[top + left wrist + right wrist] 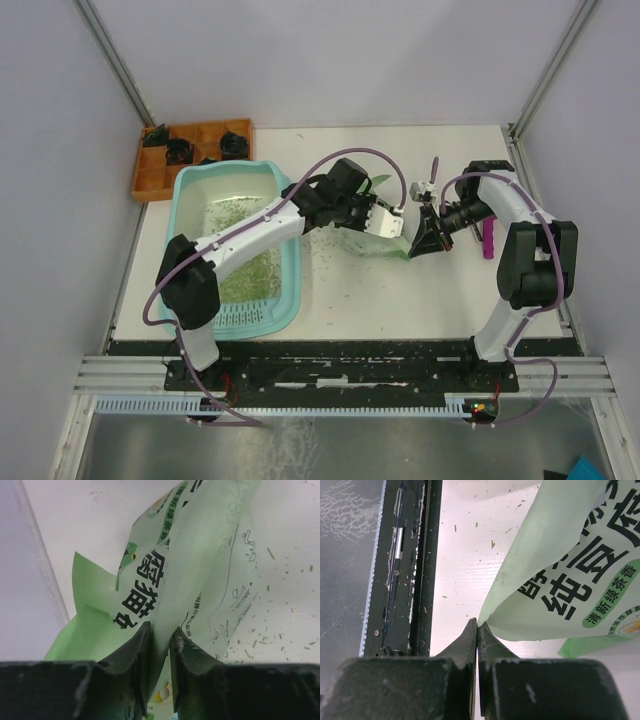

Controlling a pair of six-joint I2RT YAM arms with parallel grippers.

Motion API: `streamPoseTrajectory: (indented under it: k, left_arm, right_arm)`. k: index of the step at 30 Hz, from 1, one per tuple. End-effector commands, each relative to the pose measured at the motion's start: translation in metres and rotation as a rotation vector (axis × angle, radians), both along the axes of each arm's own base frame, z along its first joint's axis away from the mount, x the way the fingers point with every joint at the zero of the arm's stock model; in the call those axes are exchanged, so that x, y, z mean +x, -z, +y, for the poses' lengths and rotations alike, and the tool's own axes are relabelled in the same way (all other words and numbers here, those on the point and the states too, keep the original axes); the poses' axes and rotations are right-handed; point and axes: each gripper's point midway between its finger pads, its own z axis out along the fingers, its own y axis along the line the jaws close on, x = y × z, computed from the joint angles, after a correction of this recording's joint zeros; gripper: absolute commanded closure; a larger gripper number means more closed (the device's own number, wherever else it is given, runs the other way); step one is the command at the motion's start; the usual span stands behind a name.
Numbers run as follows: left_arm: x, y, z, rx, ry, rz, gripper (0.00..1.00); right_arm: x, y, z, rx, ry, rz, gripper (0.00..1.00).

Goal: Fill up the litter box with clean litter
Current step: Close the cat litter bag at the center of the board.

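Observation:
The light teal litter box (pixel 188 190) stands at the left of the table, with pale green litter (pixel 250 275) spread over its floor. The light green and white printed bag (pixel 392 248) is held up above the table just right of the box. My left gripper (pixel 366 215) is shut on a fold of the bag (pixel 200 555), which passes between the jaws of the left gripper (pixel 160 630). My right gripper (pixel 416 244) is shut at the bag's lower corner. In the right wrist view that gripper (pixel 477 625) has the tip of the bag (pixel 570 570) meeting its closed jaws.
An orange compartmented tray (pixel 190 150) with black parts sits behind the box. A magenta scoop (pixel 488 240) lies by the right arm. Loose granules (pixel 330 270) are scattered on the table between box and bag. The black front rail (pixel 410 580) runs along the near edge.

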Motion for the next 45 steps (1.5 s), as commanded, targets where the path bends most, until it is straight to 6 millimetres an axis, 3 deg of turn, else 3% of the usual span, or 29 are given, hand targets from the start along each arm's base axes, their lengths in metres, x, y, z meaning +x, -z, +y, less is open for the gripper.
streamPoseTrajectory:
  k: [1,3,8,10,13,15,18,22,25,29,36,40,45]
  left_arm:
    - [0.003,-0.001,0.016,0.048,-0.001,0.012,0.84]
    - [0.003,0.000,0.015,0.050,-0.003,0.020,0.96]
    - [0.000,-0.005,0.007,-0.011,-0.020,0.073,0.97]
    - [0.003,-0.012,0.002,-0.068,-0.043,0.118,0.97]
    - [0.009,-0.017,-0.001,-0.137,-0.087,0.184,0.97]
    - [0.012,-0.019,-0.004,-0.164,-0.109,0.210,0.97]
    - [0.020,-0.031,-0.012,-0.234,-0.139,0.240,0.97]
    - [0.025,-0.037,-0.019,-0.277,-0.148,0.272,0.97]
    - [0.028,-0.040,-0.024,-0.301,-0.164,0.280,0.97]
    - [0.030,-0.047,-0.028,-0.333,-0.191,0.309,0.97]
    - [0.032,-0.043,-0.030,-0.335,-0.219,0.335,0.97]
    - [0.033,-0.048,-0.034,-0.351,-0.210,0.337,0.97]
    - [0.033,-0.052,-0.040,-0.376,-0.204,0.353,0.97]
  right_arm:
    - [-0.006,-0.020,-0.001,-0.026,0.014,0.036,0.98]
    - [0.004,-0.018,-0.004,-0.058,0.039,0.027,0.98]
    - [0.027,-0.016,-0.012,-0.119,0.103,-0.045,0.92]
    - [0.037,-0.019,-0.015,-0.137,0.150,-0.078,0.80]
    - [0.059,-0.027,-0.020,-0.138,0.247,-0.143,0.73]
    - [0.077,-0.036,-0.026,-0.127,0.318,-0.216,0.59]
    - [0.094,-0.055,-0.036,-0.100,0.405,-0.328,0.49]
    - [0.099,-0.075,-0.037,-0.072,0.414,-0.511,0.44]
    - [0.095,-0.082,-0.034,-0.052,0.390,-0.578,0.30]
    - [0.095,-0.087,-0.026,-0.098,0.364,-0.629,0.30]
    - [0.119,-0.118,-0.014,-0.186,0.552,-0.583,0.42]
    - [0.101,-0.122,0.004,-0.204,0.539,-0.694,0.44]
    - [0.075,-0.097,0.020,-0.219,0.509,-0.834,0.42]
